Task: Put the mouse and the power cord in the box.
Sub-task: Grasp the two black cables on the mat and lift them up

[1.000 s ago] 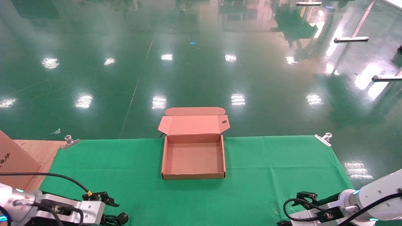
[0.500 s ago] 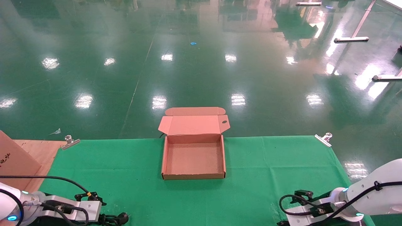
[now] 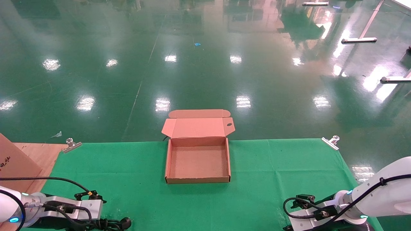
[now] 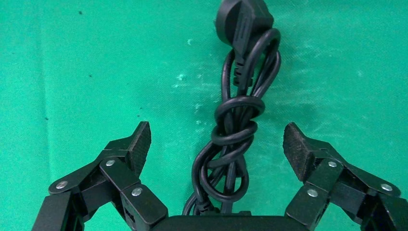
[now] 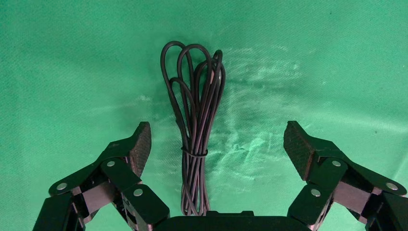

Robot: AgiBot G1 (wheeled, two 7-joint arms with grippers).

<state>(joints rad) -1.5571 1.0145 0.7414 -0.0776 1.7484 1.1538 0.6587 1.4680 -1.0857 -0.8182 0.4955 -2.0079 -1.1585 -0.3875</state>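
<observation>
**Count of things in view**

One box (image 3: 198,162), lid open, on one green cloth (image 3: 273,179). One power cord (image 4: 235,130), knotted in loops, with one plug. One thin wire bundle (image 5: 195,130), tied. Two grippers: left gripper (image 4: 216,144) and right gripper (image 5: 216,147), two fingers each. Two metal clips (image 3: 71,145) at the cloth's far corners. One carton (image 3: 13,165).

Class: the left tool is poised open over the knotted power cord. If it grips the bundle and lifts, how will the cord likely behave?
The power cord is knotted at its middle, so it will probably lift as one bundle. Its loops look flexible and may sag beside the left tool. The chunky plug will likely dangle and swing.
</observation>
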